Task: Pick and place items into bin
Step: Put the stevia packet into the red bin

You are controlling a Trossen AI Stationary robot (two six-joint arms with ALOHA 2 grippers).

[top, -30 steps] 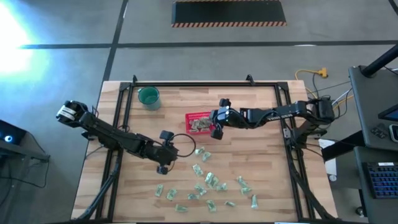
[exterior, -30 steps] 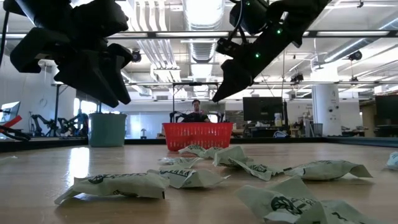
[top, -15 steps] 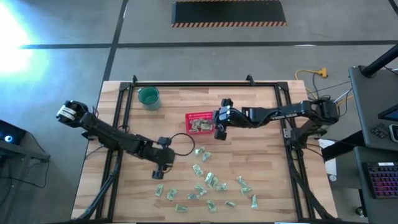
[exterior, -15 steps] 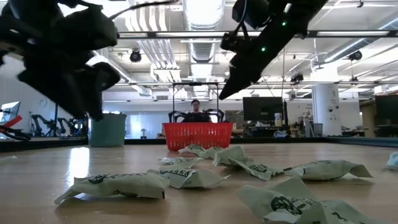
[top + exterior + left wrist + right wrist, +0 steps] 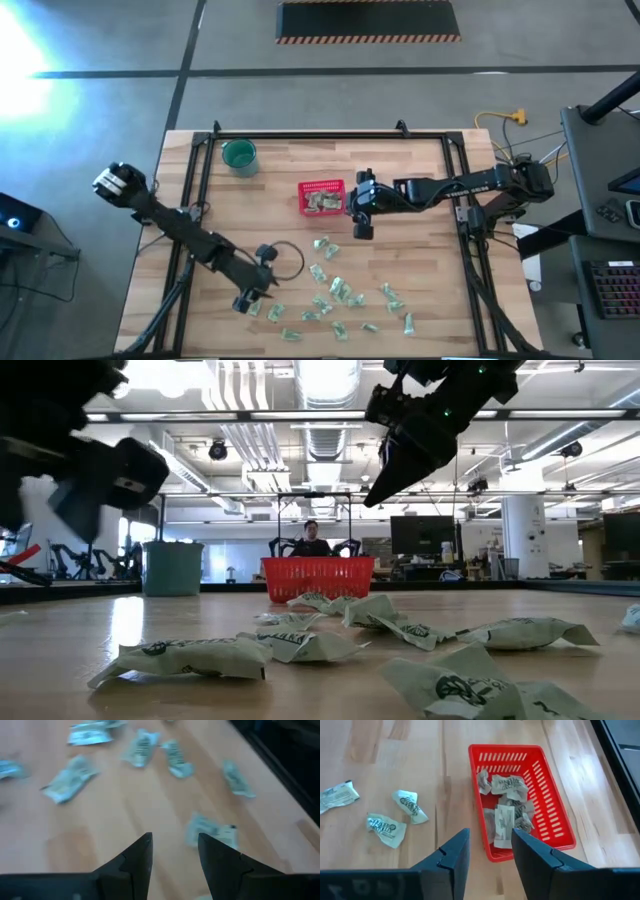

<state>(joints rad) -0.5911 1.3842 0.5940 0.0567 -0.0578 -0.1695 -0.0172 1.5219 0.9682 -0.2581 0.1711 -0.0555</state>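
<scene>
from above, my right gripper (image 5: 360, 215) hangs just beside the red basket (image 5: 322, 198), whose long axis runs across the table; my left gripper (image 5: 247, 297) sits over the loose packets (image 5: 335, 290). at table level the basket (image 5: 317, 578) stands broadside behind the packets. my left wrist shows parted, empty fingers (image 5: 137, 860) above one packet (image 5: 210, 830). my right wrist shows empty fingers (image 5: 456, 855) apart before the part-filled basket.

Packets (image 5: 335, 290) scattered; some in red basket (image 5: 321, 186)
</scene>
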